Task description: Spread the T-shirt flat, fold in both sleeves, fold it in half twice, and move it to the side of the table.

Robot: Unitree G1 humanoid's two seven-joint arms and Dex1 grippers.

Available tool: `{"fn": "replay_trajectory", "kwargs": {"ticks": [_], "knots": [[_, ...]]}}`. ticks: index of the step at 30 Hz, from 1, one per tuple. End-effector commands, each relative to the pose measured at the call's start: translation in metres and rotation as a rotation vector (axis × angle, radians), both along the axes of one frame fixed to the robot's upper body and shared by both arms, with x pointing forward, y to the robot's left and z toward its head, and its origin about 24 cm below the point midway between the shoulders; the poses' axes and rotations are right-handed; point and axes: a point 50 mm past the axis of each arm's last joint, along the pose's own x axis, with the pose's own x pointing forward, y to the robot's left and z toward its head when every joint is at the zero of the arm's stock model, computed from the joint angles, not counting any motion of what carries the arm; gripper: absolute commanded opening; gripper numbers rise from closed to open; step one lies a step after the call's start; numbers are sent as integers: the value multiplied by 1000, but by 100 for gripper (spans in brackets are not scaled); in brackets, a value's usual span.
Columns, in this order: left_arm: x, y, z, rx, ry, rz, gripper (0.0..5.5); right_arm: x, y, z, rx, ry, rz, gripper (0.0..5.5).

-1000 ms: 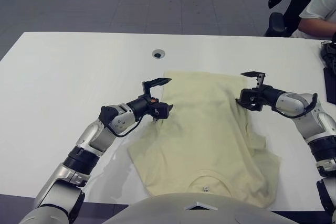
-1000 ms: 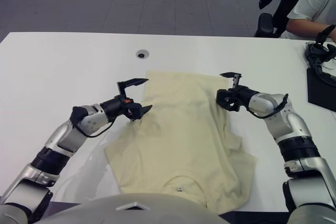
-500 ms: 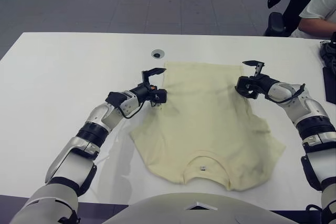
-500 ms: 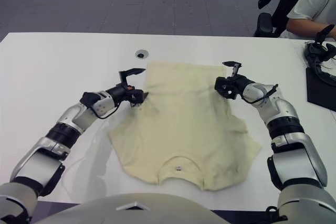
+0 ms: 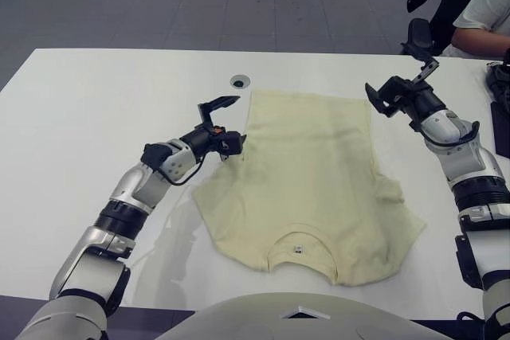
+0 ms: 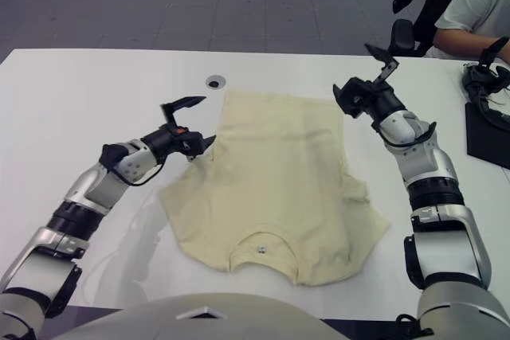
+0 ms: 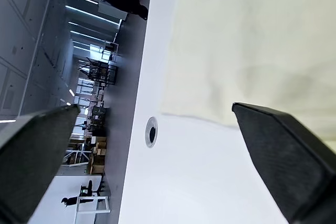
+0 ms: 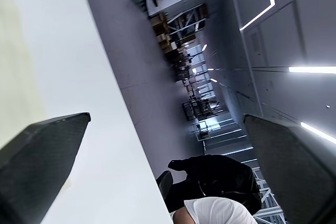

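Pale yellow and soft, the short-sleeved fabric T-shirt [image 5: 307, 181] lies spread on the flat white table [image 5: 96, 101], its collar towards the robot and its straight hem at the far end. The left gripper [image 5: 237, 119] sits low, just beside the shirt's left edge, on a forearm stretched forward and angled inward. Its two dark fingers [image 7: 283, 150] are spread wide with nothing between them. The small round cable hole [image 5: 240, 81] lies just beyond it. The right gripper [image 5: 401, 76] is held above the table past the shirt's far right corner, wrist bent upward, jaws wide apart and empty. The sleeve on that side lies rumpled.
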Motion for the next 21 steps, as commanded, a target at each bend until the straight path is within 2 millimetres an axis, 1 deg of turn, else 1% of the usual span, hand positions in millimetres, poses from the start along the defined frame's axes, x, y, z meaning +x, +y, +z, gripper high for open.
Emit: {"fn": "replay_trajectory", "kwargs": {"ticks": [1,4,5,6,7,8,9,11,13,15,17,19,21], "knots": [[-10,15,42,-182,-201,143,538,-14,2,12,180,-111,20,540],[-31,18,73,-443,-307,230,538,-28,11,14,332,-165,70,540],[-41,20,79,-536,-304,259,538,-33,15,14,388,-179,91,540],[-54,21,79,-677,-253,287,538,-40,20,13,446,-187,117,540],[-66,21,75,-816,-160,309,538,-47,24,13,483,-205,126,540],[-80,19,62,-955,-18,335,538,-54,26,13,538,-227,126,540],[-92,16,48,-1041,110,373,538,-60,26,12,601,-232,121,540],[-117,10,18,-1148,319,484,538,-72,26,12,721,-218,124,540],[-141,3,1,-1327,499,568,538,-80,26,11,803,-180,145,540],[-154,6,-13,-1439,588,676,538,-82,24,11,856,-156,146,540],[-165,13,-29,-1523,676,789,538,-83,22,12,855,-150,141,540],[-175,15,-39,-1575,759,851,538,-84,23,12,862,-146,139,540],[-182,14,-47,-1613,830,892,512,-84,25,13,860,-141,139,540]]}}
